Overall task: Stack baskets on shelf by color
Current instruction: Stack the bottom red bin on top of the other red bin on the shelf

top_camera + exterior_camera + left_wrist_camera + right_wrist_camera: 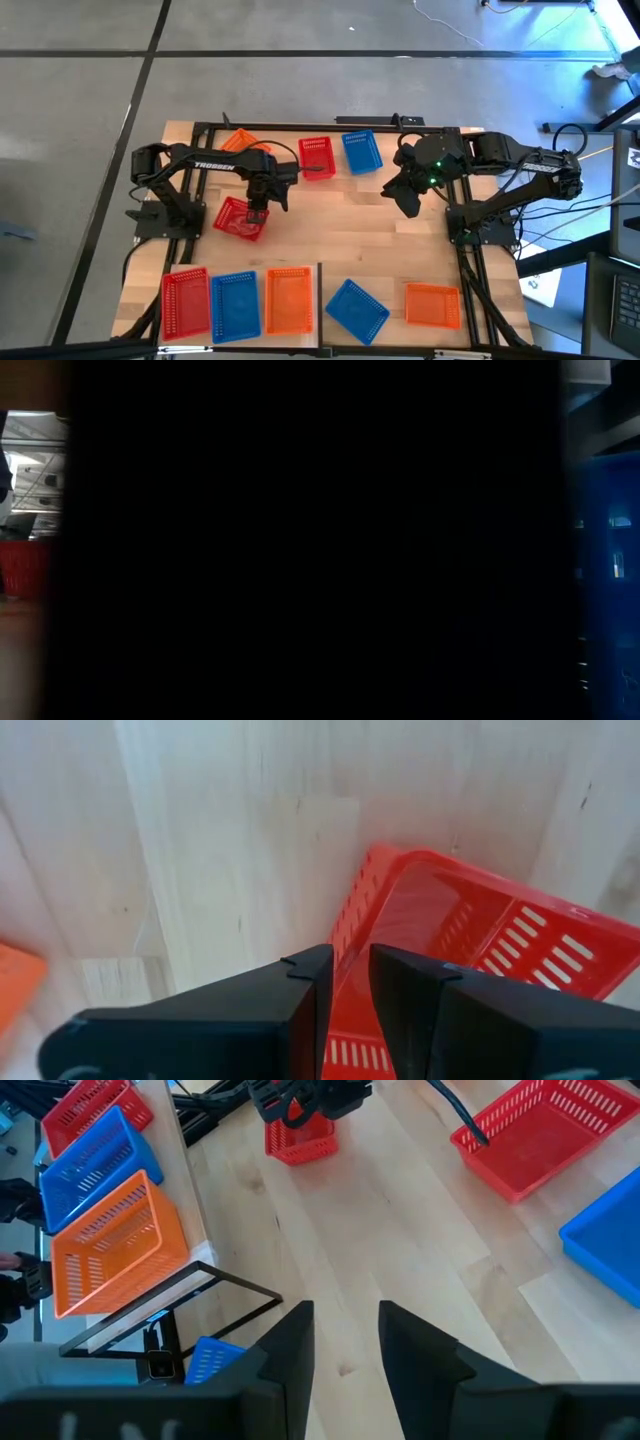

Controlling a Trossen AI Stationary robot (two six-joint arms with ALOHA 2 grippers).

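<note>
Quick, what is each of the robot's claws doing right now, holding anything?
Left end effector: part open around the rim of a red basket.
Right end effector: open, holding nothing, above the table.

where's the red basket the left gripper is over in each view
High view: red basket, left of centre, tilted, under the left gripper.
Low view: not in it; mostly dark.
Left wrist view: basket rim between the fingers.
Right wrist view: top, small.
Shared landmark: wooden tabletop.
</note>
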